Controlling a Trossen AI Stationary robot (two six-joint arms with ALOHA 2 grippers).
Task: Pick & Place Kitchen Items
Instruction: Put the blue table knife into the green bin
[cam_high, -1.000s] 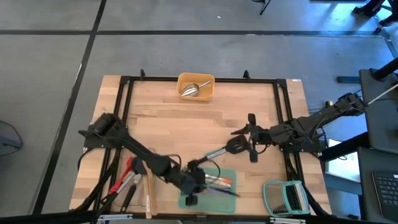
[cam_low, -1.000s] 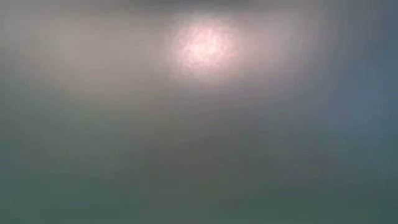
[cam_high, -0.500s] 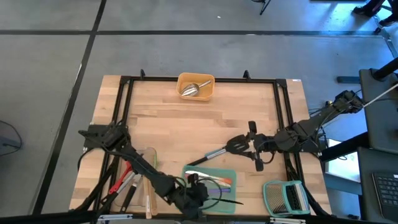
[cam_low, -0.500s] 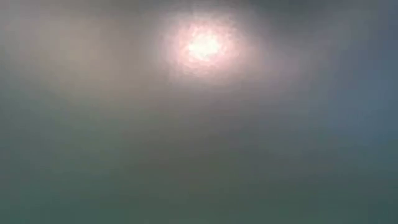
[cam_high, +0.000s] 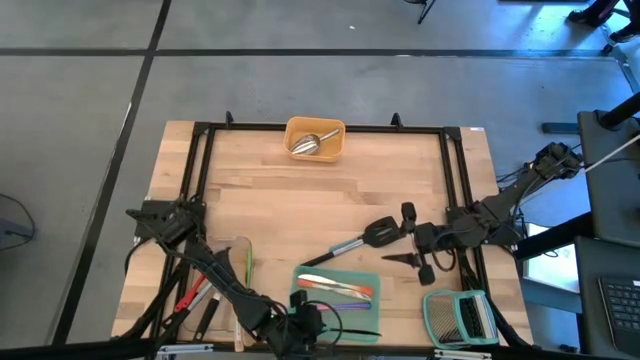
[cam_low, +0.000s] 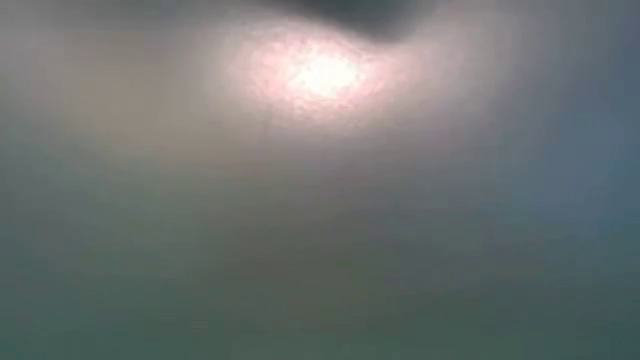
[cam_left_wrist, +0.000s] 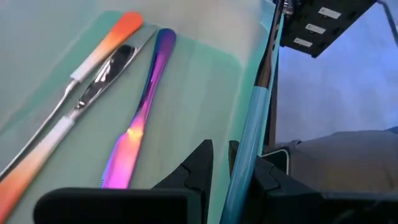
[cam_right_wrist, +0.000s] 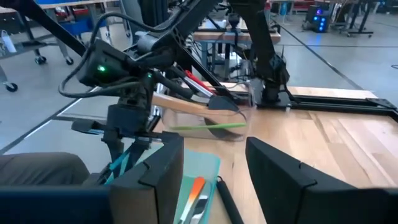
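My left fingers (cam_left_wrist: 216, 177) clamp a blue-handled tool (cam_left_wrist: 249, 134) at the teal tray's (cam_high: 372, 282) near edge, an iridescent knife (cam_left_wrist: 138, 121) lying just beside them in the tray. My right fingers (cam_right_wrist: 214, 165) stand apart, empty, a black spatula (cam_high: 366, 238) on the surface before them.

Setting: robotics laboratory or workshop hall. Evidence: pale wooden bench (cam_high: 300, 190) edged by a black metal frame (cam_high: 200, 180), standing on a grey concrete floor (cam_high: 300, 80) marked with dark lines; further workbenches (cam_right_wrist: 56, 18) and black equipment stands (cam_right_wrist: 261, 43) in the open hall beyond the bench's left edge; dark keyboard (cam_high: 618, 310) off the bench's right edge.
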